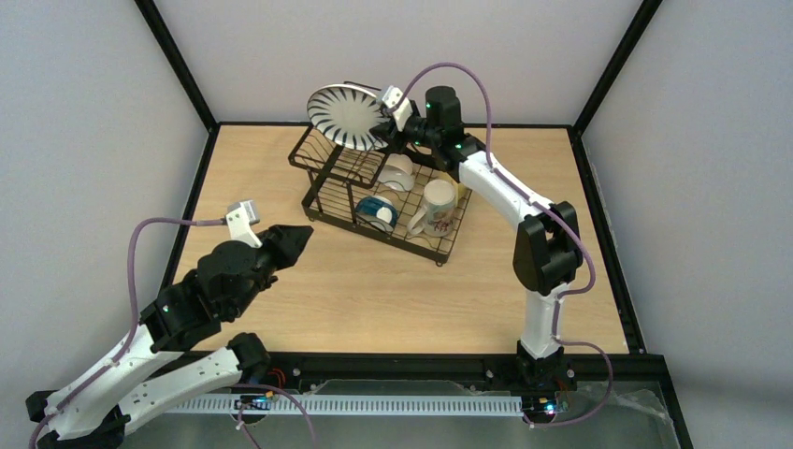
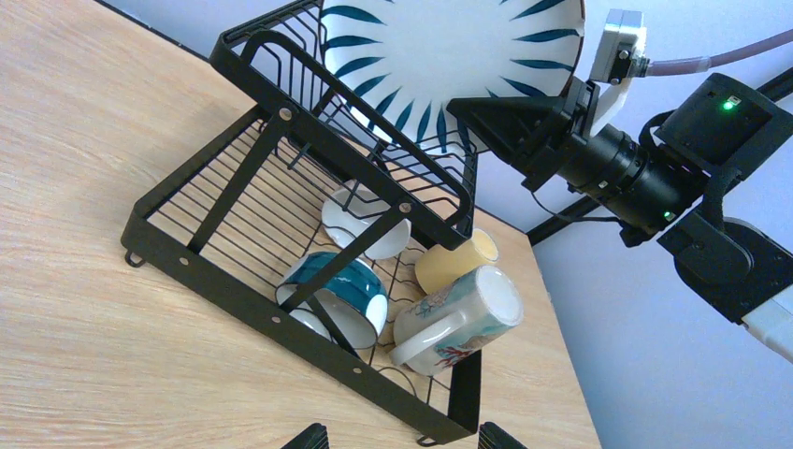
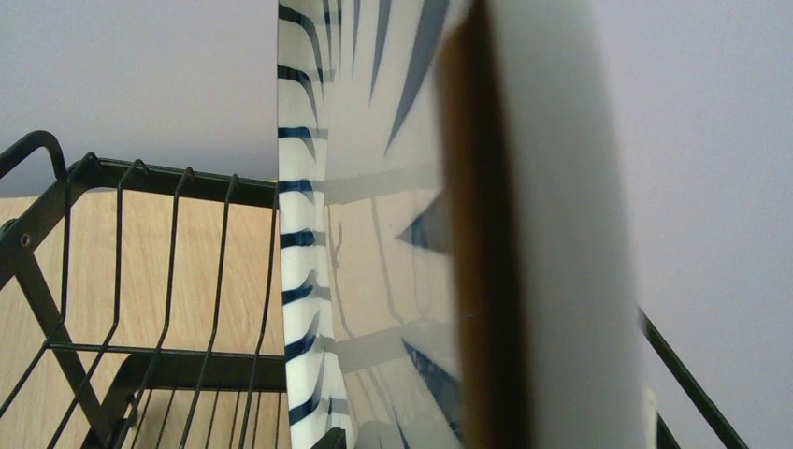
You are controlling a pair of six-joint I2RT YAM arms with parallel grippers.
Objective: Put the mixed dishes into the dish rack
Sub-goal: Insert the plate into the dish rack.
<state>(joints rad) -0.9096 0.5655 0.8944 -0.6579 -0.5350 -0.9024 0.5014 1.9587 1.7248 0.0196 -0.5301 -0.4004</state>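
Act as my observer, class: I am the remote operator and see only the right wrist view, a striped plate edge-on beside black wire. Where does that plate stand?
Observer: The plate stands on edge in the dish rack's raised basket tier.
Operator: What else is loaded?
Observer: In the lower tray sit a white bowl, a blue bowl, a cream mug and a yellow mug.
Operator: Where is the left gripper?
Observer: It hangs over the table, left of the rack in the top view, fingers open and empty.
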